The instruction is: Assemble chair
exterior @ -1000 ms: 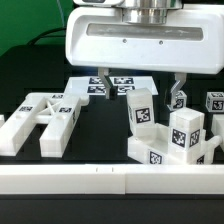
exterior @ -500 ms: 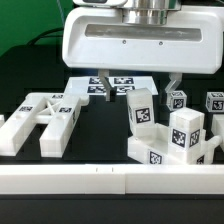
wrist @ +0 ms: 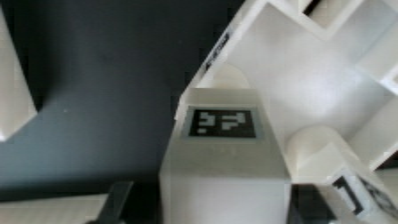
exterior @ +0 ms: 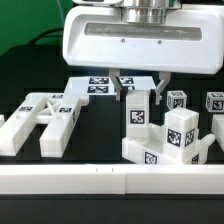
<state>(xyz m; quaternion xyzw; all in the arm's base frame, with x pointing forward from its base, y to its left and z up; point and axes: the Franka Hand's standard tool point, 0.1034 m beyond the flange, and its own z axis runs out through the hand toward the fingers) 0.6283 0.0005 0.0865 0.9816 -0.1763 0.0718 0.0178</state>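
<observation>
Front edge: a white ledge (exterior: pixel 100 180) runs across the bottom of the frame.
Lower left: an H-shaped frame (exterior: pixel 40 122) of the chair lies flat on the dark table (exterior: pixel 98 132), its tags facing up.
Lower right: a low block (exterior: pixel 150 152) shows tags on its front face. A stubby block (exterior: pixel 186 130), also tagged, stands on its right part.
Centre: a post (exterior: pixel 138 110) stands upright at the left end of the low block, a tag on its near face. Whether it is seated in the block or only beside it cannot be told.
Gripper: the gripper (exterior: pixel 140 88) is clenched on the post's upper end, one of the fingers (exterior: pixel 120 84) pressed against each side.
Wrist view: the post (wrist: pixel 222 150) rises between the gripper (wrist: pixel 228 200) fingers, its tag plain to see, with white chair parts beyond it.
Behind centre: the marker board (exterior: pixel 88 85) lies flat, partly hidden by the fingers and post.
Right, mid-height: two small pieces (exterior: pixel 178 98) with tags stand near the frame's right edge, apart from the post.
Top: the arm's white housing (exterior: pixel 140 45) fills the upper centre.
</observation>
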